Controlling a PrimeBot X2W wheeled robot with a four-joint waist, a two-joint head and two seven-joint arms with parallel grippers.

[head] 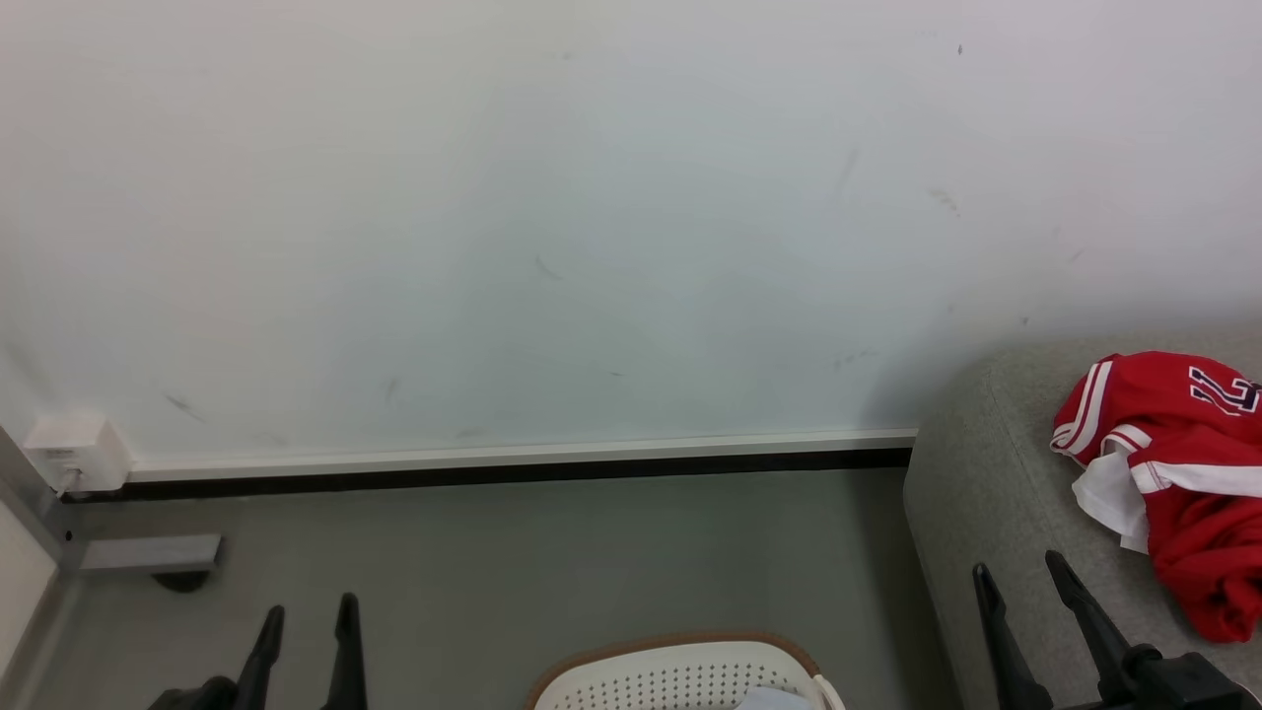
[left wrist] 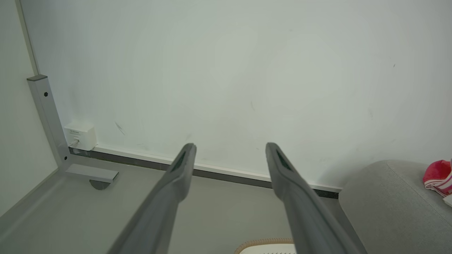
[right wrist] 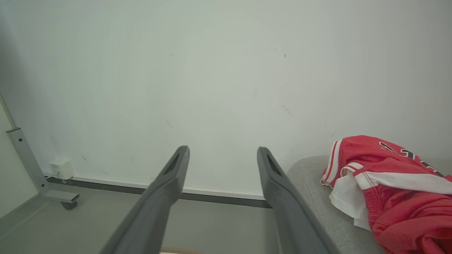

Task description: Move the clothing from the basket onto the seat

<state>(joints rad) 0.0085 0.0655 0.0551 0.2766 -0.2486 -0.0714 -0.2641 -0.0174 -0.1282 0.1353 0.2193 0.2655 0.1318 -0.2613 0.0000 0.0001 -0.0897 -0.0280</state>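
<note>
Bare floor [head: 552,552] between basket [head: 670,680] and wall [head: 592,247]; seat [head: 986,493] corner blocks right; metal frame [head: 148,554] left.

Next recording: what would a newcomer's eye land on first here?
The bright red clothing heaped on the grey seat at the right stands out at once. At the bottom edge, the white basket peeks in between the open left tool and the open right tool.

Scuffed white wall [head: 592,197] meets grey floor [head: 542,562] at a white-and-black skirting [head: 513,463].
</note>
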